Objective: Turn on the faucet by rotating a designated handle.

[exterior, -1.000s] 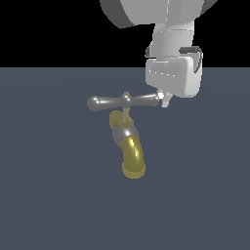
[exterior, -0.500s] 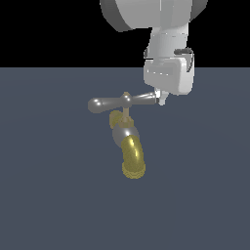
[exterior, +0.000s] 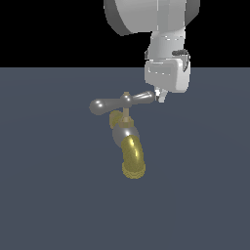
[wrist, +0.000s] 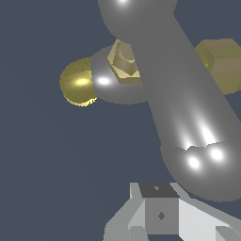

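Small faucet [exterior: 126, 134] near the middle of a flat dark grey-blue floor [exterior: 53, 195], seen in the exterior view with a rounded silver-grey body, a thin brass stem rising from it and a curved brass-yellow spout [exterior: 133, 158] bending toward the camera, ribbed at its end. Atop the stem, a long silver-grey handle [exterior: 121, 102] with a small brass hub at its middle, lying roughly level, slightly tilted: bulbous end toward the exterior view's left a little lower, the other end pointing toward the exterior view's right and a little higher.

White arm coming down from above on the exterior view's right. Gripper [exterior: 160, 95] hanging just beside the right-hand end of the handle, tip seemingly touching or almost touching that end; actual contact hard to judge. Nothing clasped between the fingers. Only one short white fingertip [exterior: 161, 96] visible below the hand body, so how far apart the fingers stand: cannot tell.

In the wrist view, handle [wrist: 179, 108] large and close, running diagonally, its rounded end right next to the grey finger block [wrist: 160, 214]; spout [wrist: 77, 82] and brass hub [wrist: 123, 59] beyond it.
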Robot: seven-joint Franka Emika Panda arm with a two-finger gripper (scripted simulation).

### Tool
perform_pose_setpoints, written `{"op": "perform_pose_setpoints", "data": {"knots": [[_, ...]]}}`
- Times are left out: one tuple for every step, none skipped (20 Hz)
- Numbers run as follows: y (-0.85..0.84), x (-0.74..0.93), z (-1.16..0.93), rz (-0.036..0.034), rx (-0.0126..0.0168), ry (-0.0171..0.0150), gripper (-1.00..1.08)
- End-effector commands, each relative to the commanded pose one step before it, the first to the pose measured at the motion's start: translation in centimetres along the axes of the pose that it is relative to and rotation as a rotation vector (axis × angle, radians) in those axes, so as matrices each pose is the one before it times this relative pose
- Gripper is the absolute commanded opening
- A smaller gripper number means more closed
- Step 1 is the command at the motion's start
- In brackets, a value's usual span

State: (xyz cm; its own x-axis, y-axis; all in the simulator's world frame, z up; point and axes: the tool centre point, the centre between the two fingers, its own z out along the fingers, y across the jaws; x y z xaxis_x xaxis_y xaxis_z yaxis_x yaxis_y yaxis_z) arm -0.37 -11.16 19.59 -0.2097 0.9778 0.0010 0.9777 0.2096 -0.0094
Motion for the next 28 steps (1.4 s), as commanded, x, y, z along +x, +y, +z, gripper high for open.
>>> {"op": "perform_pose_setpoints", "data": {"knots": [[1.46,0.75,-0.248,-0.01705,-0.00956,-0.00099,-1.0],[0.288,-0.042,-0.003,0.0,0.0,0.0,-1.0],[0.0,0.0,0.0,0.0,0.0,0.0,-1.0],[-0.995,-0.923,0.247,0.01849,0.00905,-0.00072,-1.0],[0.435,0.351,-0.015,-0.00108,-0.00051,0.00008,-1.0],[0.43,0.343,-0.013,-0.00098,-0.00047,0.00007,-1.0],[0.426,0.34,-0.013,-0.00098,-0.00047,0.00007,-1.0],[0.423,0.342,-0.016,-0.00108,-0.00051,0.00007,-1.0],[0.418,0.334,-0.014,-0.00098,-0.00047,0.00006,-1.0],[0.415,0.331,-0.014,-0.00098,-0.00047,0.00006,-1.0],[0.411,0.328,-0.014,-0.00098,-0.00047,0.00006,-1.0],[0.407,0.325,-0.014,-0.00098,-0.00047,0.00005,-1.0],[0.402,0.317,-0.012,-0.00088,-0.00042,0.00004,-1.0],[0.4,0.32,-0.015,-0.00098,-0.00047,0.00005,-1.0],[0.396,0.317,-0.015,-0.00098,-0.00047,0.00004,-1.0],[0.391,0.308,-0.013,-0.00088,-0.00042,0.00003,-1.0],[0.387,0.305,-0.013,-0.00088,-0.00042,0.00003,-1.0],[0.385,0.308,-0.016,-0.00098,-0.00047,0.00003,-1.0],[0.38,0.299,-0.014,-0.00088,-0.00042,0.00002,-1.0],[0.376,0.296,-0.014,-0.00088,-0.00042,0.00001,-1.0],[0.373,0.293,-0.015,-0.00088,-0.00043,0.0,-1.0],[0.369,0.289,-0.015,-0.00088,-0.00043,-0.00001,-1.0],[0.364,0.278,-0.013,-0.00076,-0.00037,-0.00002,-1.0],[0.0,0.0,0.0,0.0,0.0,0.0,-1.0],[-1.692,-3.903,0.237,0.05507,0.00914,-0.01683,-1.0],[0.149,0.761,-0.022,-0.00333,-0.00056,0.001,-1.0],[0.15,0.769,-0.023,-0.00336,-0.00056,0.00101,-1.0],[0.152,0.777,-0.023,-0.00339,-0.00057,0.00102,-1.0]]}}
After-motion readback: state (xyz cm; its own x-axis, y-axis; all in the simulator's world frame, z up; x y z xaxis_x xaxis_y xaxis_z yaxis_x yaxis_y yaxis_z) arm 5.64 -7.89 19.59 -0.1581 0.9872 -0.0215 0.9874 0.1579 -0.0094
